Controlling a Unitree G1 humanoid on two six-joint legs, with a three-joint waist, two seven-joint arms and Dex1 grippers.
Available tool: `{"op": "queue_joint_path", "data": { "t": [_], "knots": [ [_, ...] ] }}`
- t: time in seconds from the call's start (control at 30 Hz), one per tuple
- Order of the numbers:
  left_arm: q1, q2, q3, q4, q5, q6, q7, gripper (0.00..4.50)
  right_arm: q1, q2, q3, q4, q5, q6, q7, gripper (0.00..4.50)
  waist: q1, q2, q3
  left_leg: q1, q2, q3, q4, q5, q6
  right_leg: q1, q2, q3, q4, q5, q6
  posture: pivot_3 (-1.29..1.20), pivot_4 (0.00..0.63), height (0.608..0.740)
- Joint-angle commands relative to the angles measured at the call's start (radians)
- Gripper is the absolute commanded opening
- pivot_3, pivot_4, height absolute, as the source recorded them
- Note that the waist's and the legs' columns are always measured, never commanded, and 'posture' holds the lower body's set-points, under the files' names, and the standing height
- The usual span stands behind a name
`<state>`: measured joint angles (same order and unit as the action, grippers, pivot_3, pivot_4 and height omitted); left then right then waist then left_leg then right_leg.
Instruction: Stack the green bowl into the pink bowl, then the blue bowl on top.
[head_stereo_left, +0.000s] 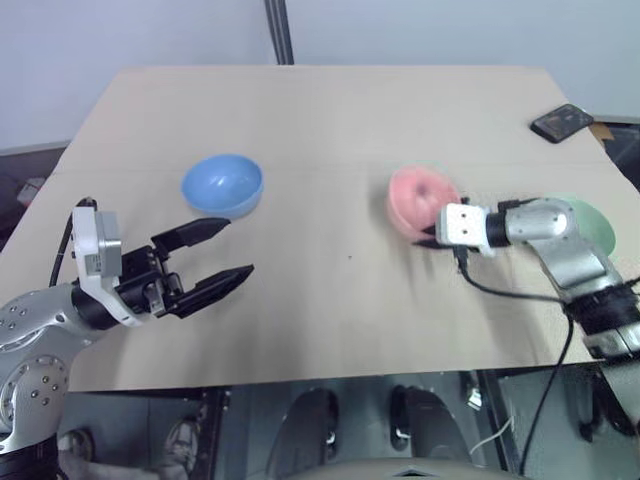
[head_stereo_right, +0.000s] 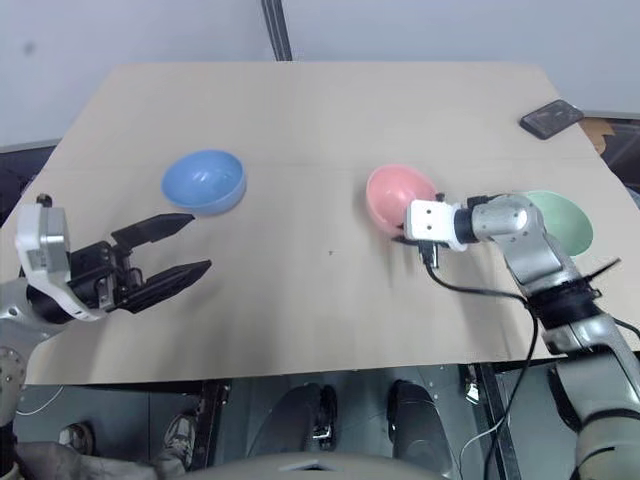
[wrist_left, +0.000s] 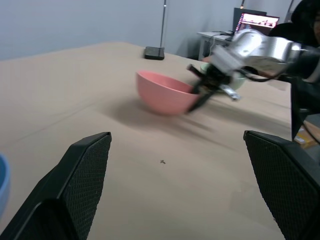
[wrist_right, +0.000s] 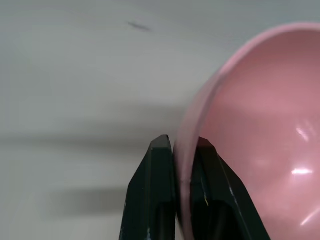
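Observation:
The pink bowl (head_stereo_left: 413, 194) sits tilted right of the table's middle. My right gripper (wrist_right: 182, 143) is shut on its near rim, one finger inside and one outside. Just behind that arm, at the table's right edge, the green bowl (head_stereo_right: 562, 220) is partly hidden by it. The blue bowl (head_stereo_left: 222, 185) stands upright at the left centre of the table. My left gripper (head_stereo_left: 238, 247) hovers wide open a little in front of the blue bowl, nothing between its fingers, pointing toward the pink bowl (wrist_left: 162, 93).
A black phone (head_stereo_left: 562, 122) lies near the table's far right corner. A dark pole (head_stereo_left: 278, 30) rises behind the far edge. The tan table (head_stereo_left: 330, 300) is bare between the bowls and along its front.

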<state>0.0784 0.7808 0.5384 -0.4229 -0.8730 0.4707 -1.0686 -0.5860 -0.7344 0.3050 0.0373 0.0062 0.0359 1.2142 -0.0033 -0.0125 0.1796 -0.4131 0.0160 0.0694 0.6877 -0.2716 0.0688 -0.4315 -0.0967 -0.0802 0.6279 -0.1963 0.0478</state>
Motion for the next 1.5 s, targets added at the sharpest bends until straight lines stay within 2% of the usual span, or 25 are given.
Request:
{"op": "queue_joint_path", "data": {
  "t": [0.03, 0.17, 0.2, 0.27, 0.3, 0.33, 0.4, 0.5, 0.57, 0.6, 0.67, 0.77, 0.83, 1.0, 1.13, 1.17, 1.2, 1.23, 1.27, 1.33, 1.37, 1.4, 1.43, 1.5],
  "knots": [
    [-0.003, -0.009, 0.002, -0.023, -0.008, -0.028, -0.002, 4.50, 0.072, -0.044, 0.001, -0.209, 0.016, 0.119, 0.023, 0.30, 0.001, 0.000, 0.000, 0.000, 0.000, 0.000, 0.000, 0.000, 0.000, 0.000, 0.000, 0.000, 0.000, 0.000, 0.000, 0.00, 0.150, 0.740],
    [-0.010, -0.017, -0.022, -0.021, -0.002, -0.033, -0.008, 4.50, 0.111, -0.043, 0.034, -0.223, -0.049, 0.144, -0.010, 0.30, -0.007, -0.001, 0.000, 0.003, 0.000, 0.001, 0.001, 0.000, 0.000, 0.002, 0.001, 0.001, 0.001, 0.001, -0.002, 0.00, 0.150, 0.740],
    [-0.012, -0.016, -0.029, -0.020, 0.001, -0.035, -0.013, 4.50, 0.114, -0.038, 0.032, -0.217, -0.051, 0.149, -0.017, 0.87, -0.007, -0.001, -0.001, 0.004, 0.000, 0.001, 0.001, 0.000, -0.001, 0.003, 0.001, 0.001, 0.001, 0.001, -0.002, 0.00, 0.150, 0.740],
    [-0.025, -0.012, -0.041, -0.010, 0.002, -0.037, -0.017, 4.50, 0.122, -0.040, 0.021, -0.225, -0.052, 0.146, -0.029, 1.63, -0.005, -0.001, -0.001, 0.006, 0.001, 0.001, 0.001, 0.000, -0.001, 0.004, 0.001, 0.001, 0.002, 0.001, -0.002, 0.00, 0.150, 0.740],
    [-0.032, -0.009, -0.048, -0.005, 0.002, -0.039, -0.023, 4.50, 0.130, -0.038, 0.001, -0.239, -0.051, 0.151, -0.053, 2.24, -0.004, -0.001, -0.001, 0.006, 0.001, 0.001, 0.001, 0.000, -0.001, 0.004, 0.001, 0.001, 0.002, 0.001, -0.002, 0.00, 0.150, 0.740],
    [-0.040, -0.007, -0.056, 0.000, 0.006, -0.042, -0.030, 4.50, 0.144, -0.033, -0.032, -0.265, -0.031, 0.176, -0.075, 2.59, -0.001, -0.001, -0.001, 0.006, 0.001, 0.001, 0.001, 0.000, -0.001, 0.004, 0.001, 0.001, 0.002, 0.001, -0.002, 0.00, 0.150, 0.740],
    [-0.056, -0.003, -0.084, 0.007, 0.027, -0.056, -0.053, 4.50, 0.188, -0.023, -0.123, -0.347, 0.053, 0.264, -0.112, 3.62, 0.002, -0.001, -0.001, 0.006, 0.001, 0.001, 0.001, 0.001, -0.001, 0.004, 0.001, 0.001, 0.002, 0.001, -0.002, 0.00, 0.150, 0.740],
    [-0.102, -0.012, -0.138, 0.022, 0.046, -0.067, -0.060, 4.50, 0.272, -0.028, -0.307, -0.511, 0.232, 0.455, -0.144, 3.62, 0.016, -0.001, -0.001, 0.004, 0.001, 0.001, 0.001, 0.001, -0.001, 0.003, 0.001, 0.001, 0.002, 0.001, -0.003, 0.00, 0.150, 0.740],
    [-0.150, -0.028, -0.192, 0.041, 0.066, -0.080, -0.067, 4.50, 0.326, -0.059, -0.485, -0.579, 0.323, 0.573, -0.167, 3.62, 0.024, -0.001, -0.001, 0.003, 0.001, 0.001, 0.001, 0.001, -0.001, 0.003, 0.002, 0.001, 0.001, 0.001, -0.002, 0.00, 0.150, 0.740],
    [-0.171, -0.035, -0.213, 0.053, 0.074, -0.086, -0.072, 4.50, 0.345, -0.076, -0.552, -0.588, 0.344, 0.614, -0.180, 3.62, 0.028, -0.001, -0.001, 0.002, 0.001, 0.000, 0.001, 0.001, -0.001, 0.003, 0.001, -0.001, 0.000, 0.002, -0.002, 0.00, 0.150, 0.740],
    [-0.214, -0.049, -0.247, 0.081, 0.083, -0.093, -0.081, 4.50, 0.362, -0.103, -0.618, -0.531, 0.290, 0.618, -0.255, 3.62, 0.030, -0.002, -0.001, 0.002, 0.000, -0.001, 0.002, 0.000, -0.001, 0.003, 0.001, -0.001, 0.000, 0.002, -0.003, 0.00, 0.150, 0.740],
    [-0.266, -0.061, -0.282, 0.124, 0.097, -0.104, -0.102, 4.50, 0.338, -0.121, -0.608, -0.354, 0.147, 0.558, -0.427, 3.62, 0.024, -0.005, -0.004, 0.002, 0.000, 0.000, 0.002, 0.000, -0.001, 0.003, 0.002, -0.001, 0.000, 0.001, -0.002, 0.00, 0.150, 0.740],
    [-0.295, -0.064, -0.301, 0.152, 0.108, -0.112, -0.120, 4.50, 0.326, -0.124, -0.578, -0.238, 0.092, 0.513, -0.484, 3.62, 0.018, -0.005, -0.004, 0.003, 0.000, 0.001, 0.002, 0.000, -0.001, 0.003, 0.003, 0.000, 0.000, 0.001, -0.002, 0.00, 0.150, 0.740],
    [-0.337, -0.066, -0.315, 0.194, 0.118, -0.119, -0.143, 4.50, 0.296, -0.089, -0.508, -0.033, 0.085, 0.486, -0.488, 3.62, 0.010, -0.004, -0.004, 0.003, 0.001, 0.003, 0.001, 0.001, -0.001, 0.001, 0.005, 0.003, 0.001, 0.002, -0.002, 0.00, 0.150, 0.740],
    [-0.338, -0.065, -0.309, 0.198, 0.120, -0.121, -0.149, 4.50, 0.278, -0.090, -0.483, 0.039, 0.103, 0.466, -0.452, 3.62, 0.012, -0.004, -0.004, 0.002, 0.002, 0.003, 0.001, 0.001, -0.001, 0.001, 0.005, 0.004, 0.001, 0.002, -0.002, 0.00, 0.150, 0.740],
    [-0.335, -0.065, -0.307, 0.195, 0.119, -0.120, -0.147, 4.50, 0.269, -0.094, -0.483, 0.050, 0.106, 0.464, -0.449, 3.09, 0.013, -0.004, -0.004, 0.002, 0.002, 0.003, 0.001, 0.001, -0.001, 0.001, 0.005, 0.004, 0.000, 0.002, -0.002, 0.00, 0.150, 0.740],
    [-0.329, -0.066, -0.305, 0.190, 0.118, -0.119, -0.145, 4.50, 0.260, -0.097, -0.486, 0.059, 0.107, 0.460, -0.451, 2.84, 0.014, -0.004, -0.004, 0.002, 0.002, 0.003, 0.001, 0.001, -0.001, 0.001, 0.005, 0.004, 0.000, 0.002, -0.002, 0.00, 0.150, 0.740],
    [-0.325, -0.066, -0.303, 0.185, 0.117, -0.119, -0.142, 4.50, 0.255, -0.099, -0.487, 0.065, 0.107, 0.455, -0.453, 2.31, 0.014, -0.004, -0.004, 0.002, 0.002, 0.003, 0.001, 0.001, -0.001, 0.001, 0.005, 0.004, 0.000, 0.002, -0.002, 0.00, 0.150, 0.740],
    [-0.319, -0.067, -0.302, 0.179, 0.116, -0.118, -0.137, 4.50, 0.252, -0.100, -0.489, 0.065, 0.108, 0.451, -0.453, 1.98, 0.014, -0.004, -0.004, 0.002, 0.002, 0.003, 0.001, 0.001, -0.001, 0.001, 0.005, 0.004, 0.000, 0.002, -0.002, 0.00, 0.150, 0.740],
    [-0.311, -0.070, -0.300, 0.168, 0.113, -0.115, -0.129, 4.50, 0.250, -0.104, -0.489, 0.053, 0.112, 0.443, -0.449, 0.97, 0.015, -0.004, -0.004, 0.002, 0.003, 0.003, 0.001, 0.001, -0.001, 0.001, 0.005, 0.004, 0.001, 0.002, -0.002, 0.00, 0.150, 0.740],
    [-0.306, -0.071, -0.300, 0.165, 0.113, -0.116, -0.127, 4.50, 0.252, -0.110, -0.486, 0.032, 0.111, 0.428, -0.443, 0.81, 0.015, -0.004, -0.004, 0.002, 0.003, 0.003, 0.001, 0.001, -0.001, 0.001, 0.005, 0.004, 0.001, 0.002, -0.002, 0.00, 0.150, 0.740],
    [-0.301, -0.071, -0.298, 0.164, 0.114, -0.117, -0.126, 4.50, 0.256, -0.116, -0.482, 0.008, 0.111, 0.410, -0.435, 0.18, 0.017, -0.004, -0.004, 0.002, 0.003, 0.003, 0.001, 0.001, -0.001, 0.001, 0.005, 0.004, 0.000, 0.002, -0.002, 0.00, 0.150, 0.740],
    [-0.298, -0.072, -0.297, 0.164, 0.114, -0.118, -0.125, 4.50, 0.256, -0.117, -0.481, -0.029, 0.124, 0.398, -0.418, 0.02, 0.017, -0.004, -0.004, 0.002, 0.003, 0.003, 0.001, 0.001, -0.001, 0.001, 0.005, 0.004, 0.000, 0.002, -0.002, 0.00, 0.150, 0.740],
    [-0.294, -0.072, -0.295, 0.164, 0.114, -0.116, -0.120, 4.50, 0.254, -0.105, -0.480, -0.132, 0.177, 0.408, -0.379, 0.02, 0.016, -0.004, -0.003, 0.002, 0.003, 0.003, 0.001, 0.001, -0.001, 0.001, 0.005, 0.004, 0.000, 0.002, -0.002, 0.00, 0.150, 0.740]
  ]
}}
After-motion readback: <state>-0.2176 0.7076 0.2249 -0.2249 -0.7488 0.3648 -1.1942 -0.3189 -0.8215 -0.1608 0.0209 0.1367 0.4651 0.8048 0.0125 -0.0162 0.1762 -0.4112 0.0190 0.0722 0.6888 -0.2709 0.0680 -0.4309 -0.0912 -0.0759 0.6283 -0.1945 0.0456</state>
